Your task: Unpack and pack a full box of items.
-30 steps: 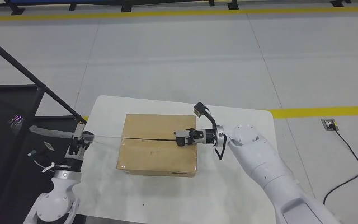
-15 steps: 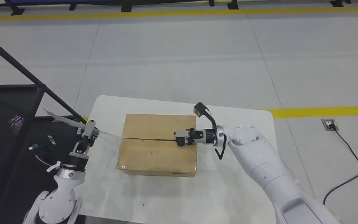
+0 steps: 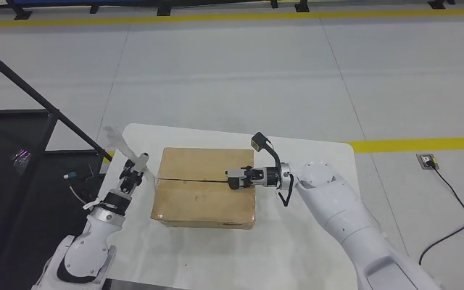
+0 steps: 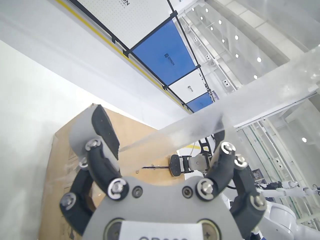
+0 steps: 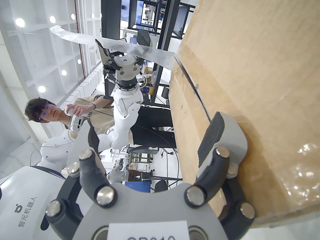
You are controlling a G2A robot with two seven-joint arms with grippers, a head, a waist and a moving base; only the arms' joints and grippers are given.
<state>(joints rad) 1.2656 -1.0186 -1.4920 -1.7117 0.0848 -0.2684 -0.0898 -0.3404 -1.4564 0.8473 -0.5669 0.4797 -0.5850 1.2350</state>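
Observation:
A closed cardboard box (image 3: 203,196) sits mid-table, with its top seam (image 3: 192,178) running across it. My left gripper (image 3: 136,165) is at the box's left edge, open. A clear tape strip (image 3: 118,139) lies across its fingers and rises away from the box. In the left wrist view the tape strip (image 4: 250,96) crosses in front of the left gripper (image 4: 160,123) and covers one fingertip. My right gripper (image 3: 232,177) rests on the box top by the seam, open, with one pad (image 5: 211,136) against the cardboard box (image 5: 250,63). From the right wrist view, the tape strip (image 5: 150,52) runs from the seam to the left gripper (image 5: 122,44).
The white table (image 3: 290,239) has bare room in front of and right of the box. A black metal frame (image 3: 32,98) and dark equipment stand off the table's left side.
My left gripper has swung right toward the box's left edge, and the tape strip, earlier stretched sideways, now stands up over it. The right arm has not moved.

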